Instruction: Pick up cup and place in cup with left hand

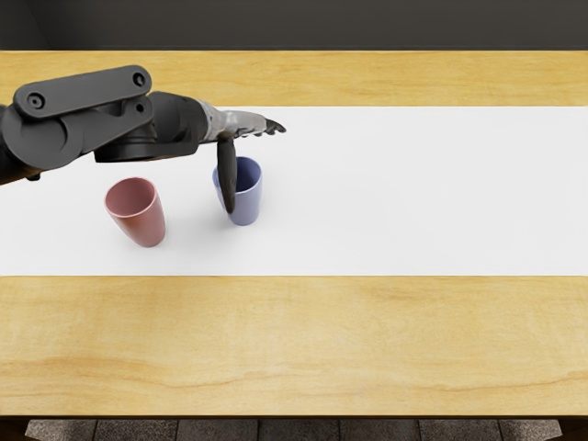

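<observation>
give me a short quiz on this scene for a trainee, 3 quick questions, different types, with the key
1. True or false: the pink cup and the blue cup stand apart on the white strip.

2. Multiple choice: in this view, which cup does the thumb of the left hand partly cover?
a) the pink one
b) the blue one
c) neither

3. Fill in the missing word: the left arm comes in from the picture's ____ edge.

Key: 1 true; 2 b; 3 left
</observation>
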{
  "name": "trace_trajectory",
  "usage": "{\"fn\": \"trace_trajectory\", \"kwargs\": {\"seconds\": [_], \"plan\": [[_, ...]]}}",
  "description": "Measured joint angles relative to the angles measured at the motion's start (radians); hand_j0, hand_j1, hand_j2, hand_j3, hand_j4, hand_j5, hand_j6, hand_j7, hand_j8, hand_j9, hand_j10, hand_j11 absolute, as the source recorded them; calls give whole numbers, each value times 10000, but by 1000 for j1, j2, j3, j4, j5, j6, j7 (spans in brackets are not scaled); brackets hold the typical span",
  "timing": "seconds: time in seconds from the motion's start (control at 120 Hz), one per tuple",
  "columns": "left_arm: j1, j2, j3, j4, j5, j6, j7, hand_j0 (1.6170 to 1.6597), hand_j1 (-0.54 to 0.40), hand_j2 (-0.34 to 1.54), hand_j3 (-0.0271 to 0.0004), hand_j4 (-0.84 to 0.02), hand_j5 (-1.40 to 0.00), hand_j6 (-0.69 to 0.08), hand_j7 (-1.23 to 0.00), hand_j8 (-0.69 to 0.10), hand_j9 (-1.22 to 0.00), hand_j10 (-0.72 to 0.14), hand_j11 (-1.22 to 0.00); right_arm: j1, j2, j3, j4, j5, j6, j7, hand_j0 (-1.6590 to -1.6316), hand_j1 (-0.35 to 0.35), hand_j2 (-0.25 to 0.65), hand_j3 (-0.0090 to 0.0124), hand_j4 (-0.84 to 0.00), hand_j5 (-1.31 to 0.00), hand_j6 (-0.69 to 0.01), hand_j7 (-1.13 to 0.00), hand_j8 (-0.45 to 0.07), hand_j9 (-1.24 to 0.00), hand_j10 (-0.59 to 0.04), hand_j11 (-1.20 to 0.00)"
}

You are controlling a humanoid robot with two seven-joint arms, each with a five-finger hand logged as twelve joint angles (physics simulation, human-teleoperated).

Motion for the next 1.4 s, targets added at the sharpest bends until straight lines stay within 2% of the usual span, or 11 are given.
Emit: {"fn": "trace_trajectory", "kwargs": {"seconds": [0.35, 0.467, 0.65, 1.0, 1.4], "plan": [[6, -19, 61, 0, -5, 100, 0, 16581, 3189, 60, 0, -274, -336, -281, -335, -278, -334, -271, -334, 0, 0, 0, 0, 0, 0, 0, -16581, -3491, 0, 0, -1, 0, -2, 0, -1, 0, -1, 0], [5, -21, 94, -3, -6, 113, 0, 16581, 3154, 66, 0, -304, -375, -311, -374, -309, -373, -301, -373, 0, 0, 0, 0, 0, 0, 0, -16581, -3491, 0, 0, -1, 0, -2, 0, -1, 0, 0, 0], [5, -19, 109, -10, -7, 118, 0, 16581, 2999, 93, 0, -433, -543, -441, -542, -438, -541, -430, -541, 0, 0, 0, 0, 0, 0, 0, -16581, -3491, 0, 0, -1, 0, -2, 0, -1, 0, 0, 0], [-3, 2, 112, -50, -7, 120, 1, 16581, 1844, 287, 0, -1397, -1795, -1405, -1794, -1403, -1794, -1394, -1793, 0, 0, 0, 0, 0, 0, 0, -16581, -3491, 0, 0, -1, 0, -2, 0, -1, 0, 0, 0], [-21, 18, 156, -92, -4, 187, 2, 16581, 1088, 415, 0, -2029, -2616, -2036, -2615, -2034, -2614, -2025, -2613, 0, 0, 0, 0, 0, 0, 0, -16581, -3491, 0, 0, -1, 0, -2, 0, -1, 0, 0, 0]]}}
